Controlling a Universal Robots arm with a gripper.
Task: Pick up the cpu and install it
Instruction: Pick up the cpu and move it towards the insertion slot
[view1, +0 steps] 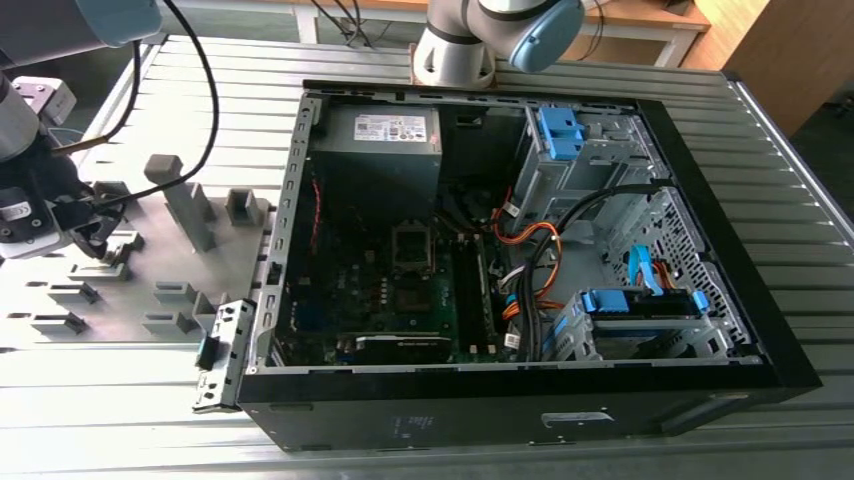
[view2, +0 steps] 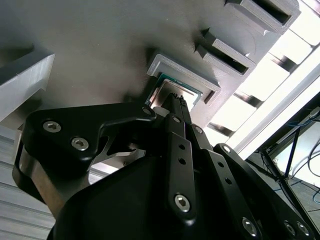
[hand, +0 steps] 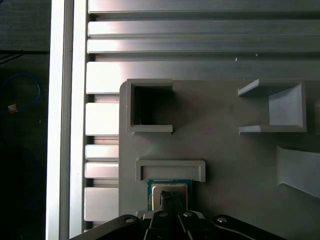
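At the edge of the ridged metal surface (view1: 160, 440) on the exterior view's left, the gripper (view1: 96, 243) hangs low over a grey fixture plate (view1: 147, 305). In both wrist views its jaws are clenched together, tips at the metal face of the cpu (hand: 158, 194) (view2: 167, 90), which lies flat against a shallow bracket on that plate. An open computer case (view1: 534, 230) sits toward the exterior view's right.

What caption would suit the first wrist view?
Gripper at the cpu, resting in its grey fixture.
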